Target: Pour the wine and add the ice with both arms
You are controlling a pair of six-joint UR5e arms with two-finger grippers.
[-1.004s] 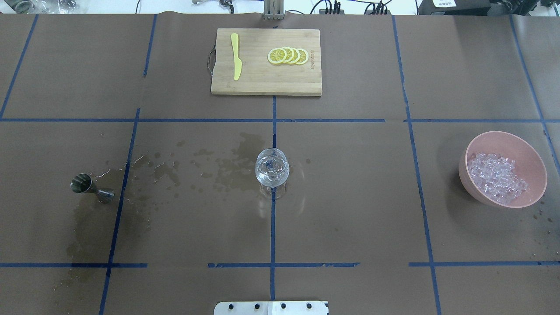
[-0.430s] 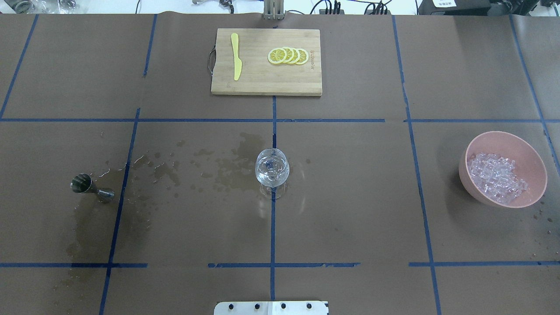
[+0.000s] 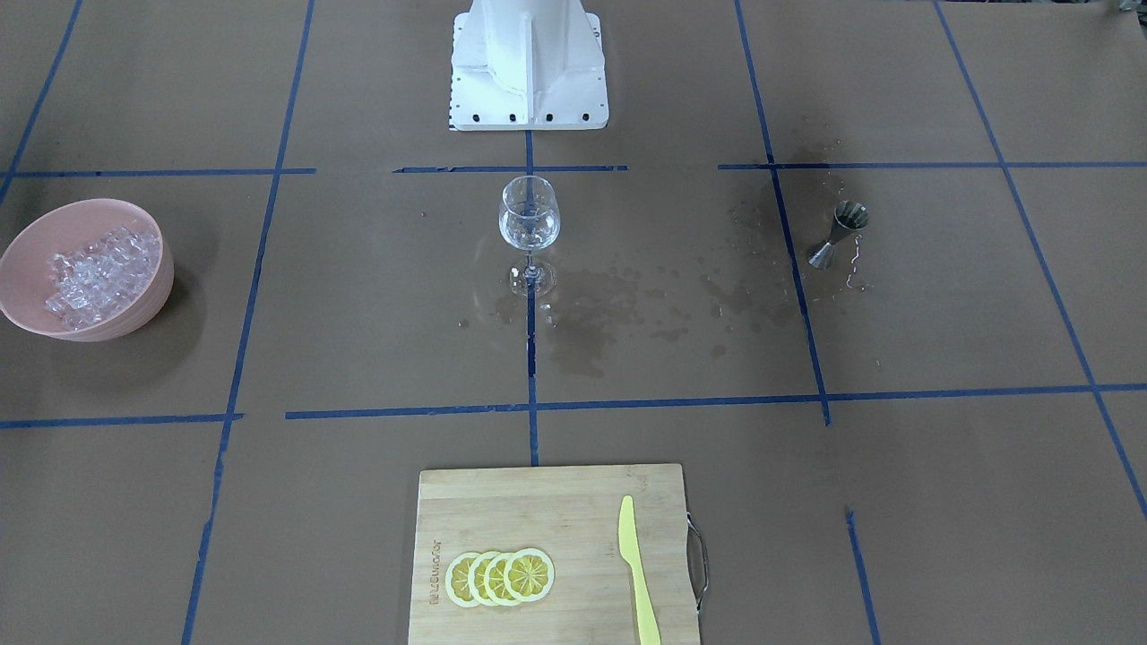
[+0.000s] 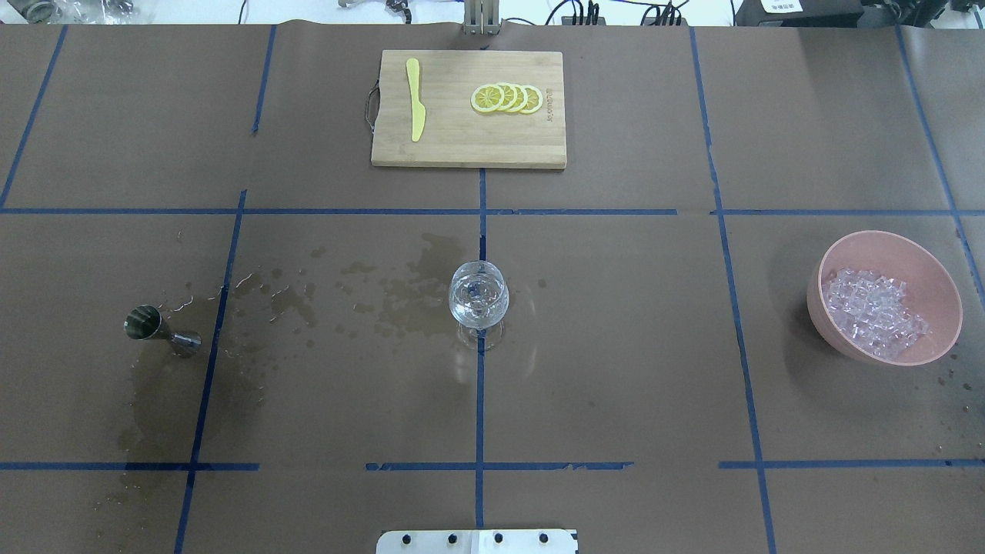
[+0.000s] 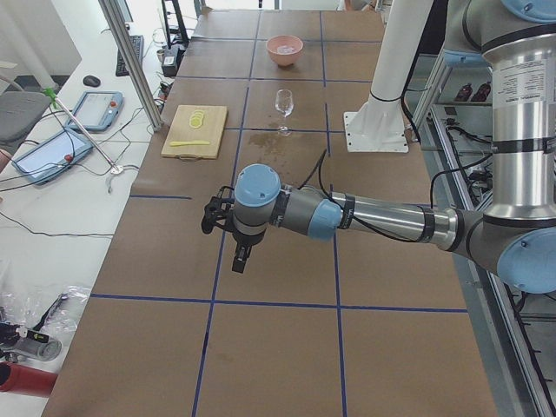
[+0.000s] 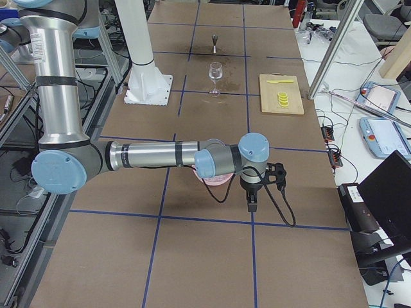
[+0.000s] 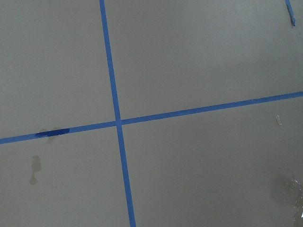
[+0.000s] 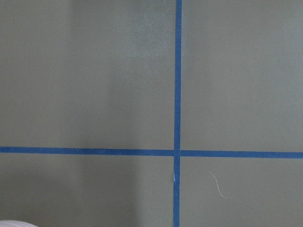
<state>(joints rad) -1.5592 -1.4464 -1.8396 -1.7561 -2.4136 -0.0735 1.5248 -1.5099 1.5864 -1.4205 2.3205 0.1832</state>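
A clear wine glass (image 4: 478, 296) stands upright at the table's middle and also shows in the front view (image 3: 529, 215). I cannot tell whether it holds wine. A pink bowl (image 4: 885, 245) of ice cubes (image 4: 873, 312) sits at the right. A steel jigger (image 4: 146, 323) stands at the left among wet stains. The left gripper (image 5: 239, 256) shows only in the exterior left view and hangs over the table's left end, far from the glass. The right gripper (image 6: 252, 204) shows only in the exterior right view, just past the bowl (image 6: 218, 179). Both are open.
A wooden cutting board (image 4: 468, 150) with lemon slices (image 4: 508, 98) and a yellow knife (image 4: 415, 100) lies at the far middle. The white pedestal (image 3: 529, 63) stands on the robot's side. Wet patches (image 4: 400, 296) spread left of the glass. Both wrist views show mostly brown paper and blue tape.
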